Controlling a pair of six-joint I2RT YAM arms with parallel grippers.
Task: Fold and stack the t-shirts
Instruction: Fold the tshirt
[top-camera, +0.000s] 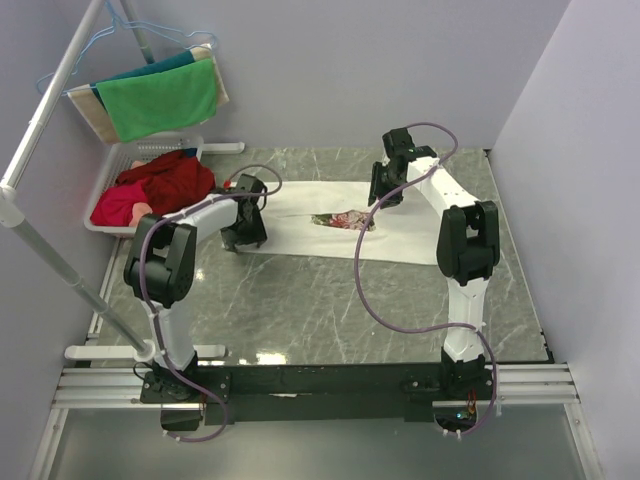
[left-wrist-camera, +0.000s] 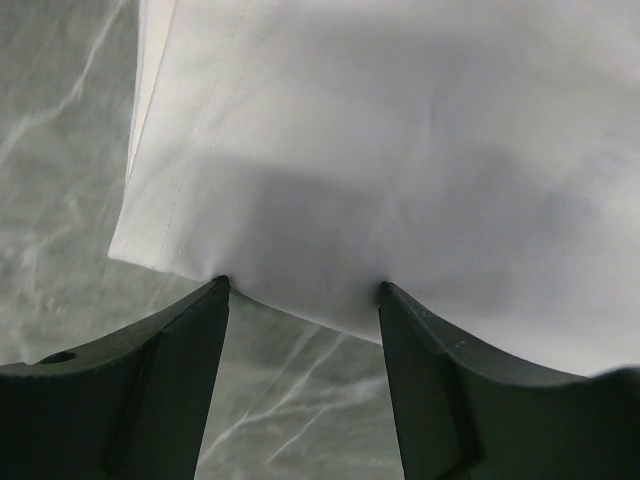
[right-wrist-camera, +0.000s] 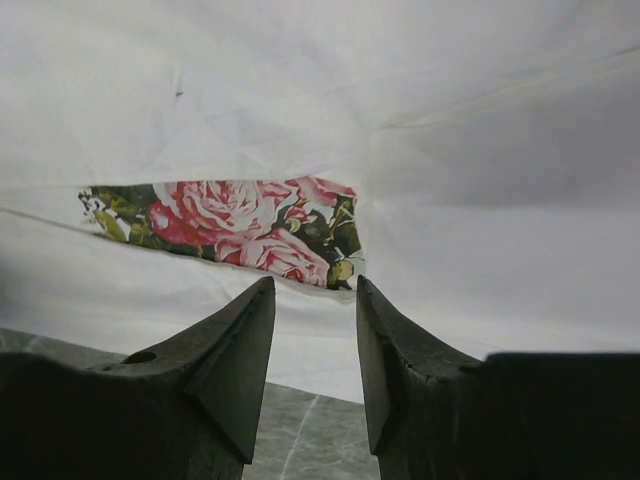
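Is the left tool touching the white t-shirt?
Cannot tell. In the left wrist view the left tool reaches the t-shirt edge; pressing or hovering is unclear.

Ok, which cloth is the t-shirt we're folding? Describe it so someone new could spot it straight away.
Look at the grey marble table: the t-shirt is the long white cloth lying flat across its far half. It is plain white with a strip of pink rose print at its middle, unlike the red clothes in the basket at left and the green cloth hanging above.

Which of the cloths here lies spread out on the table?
The white t-shirt with the rose print; the green cloth hangs above the basket, and the red clothes sit in it.
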